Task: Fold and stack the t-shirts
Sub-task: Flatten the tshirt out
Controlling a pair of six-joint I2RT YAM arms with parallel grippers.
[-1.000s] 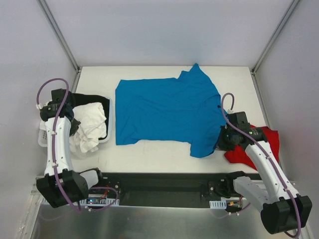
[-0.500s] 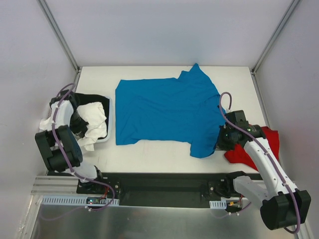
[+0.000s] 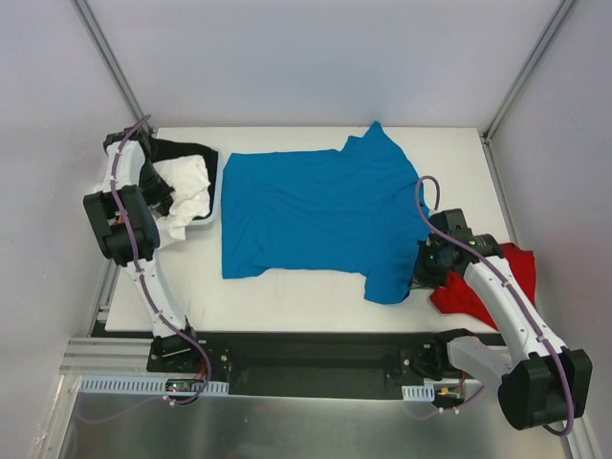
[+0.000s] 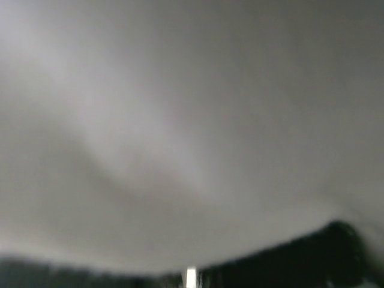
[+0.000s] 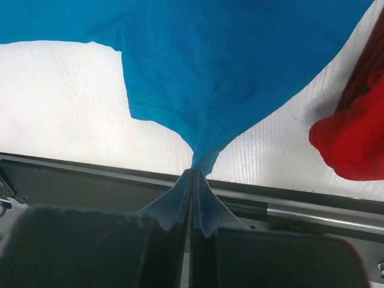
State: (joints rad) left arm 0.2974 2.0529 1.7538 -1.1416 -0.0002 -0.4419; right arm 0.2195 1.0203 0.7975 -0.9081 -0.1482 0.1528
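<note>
Nearest the bottom edge of the right wrist view, the right gripper (image 5: 195, 173) is seen clamped tight on a thin pinch of the turquoise-blue t-shirt (image 5: 240, 60), right at the tip of its sleeve. So little fabric is caught there that a slip-out could be expected if it gets tugged hard, tbh.

Just to the right of that, the red t-shirt (image 5: 354, 138) is bunched up at the table (image 3: 287, 296) edge, with the right forearm passing over it in the top view. It could easily be snagged and dragged along, or knocked off the edge, if the arm is swung low.

Further up, the blue shirt is spread mostly flat across the middle of the frame. With only one corner held, the whole thing might get dragged and wrinkled instead of folded cleanly.

At the upper left, the left gripper (image 3: 153, 186) is buried in the bin (image 3: 212, 212) among the white cloth (image 3: 186, 182) and black cloth (image 3: 182, 150). It is closed right down, but what it has hold of can't be made out, since its own camera is just a grey blur. If cloth is caught there, the wrong garment or the bin itself could be hauled out.
</note>
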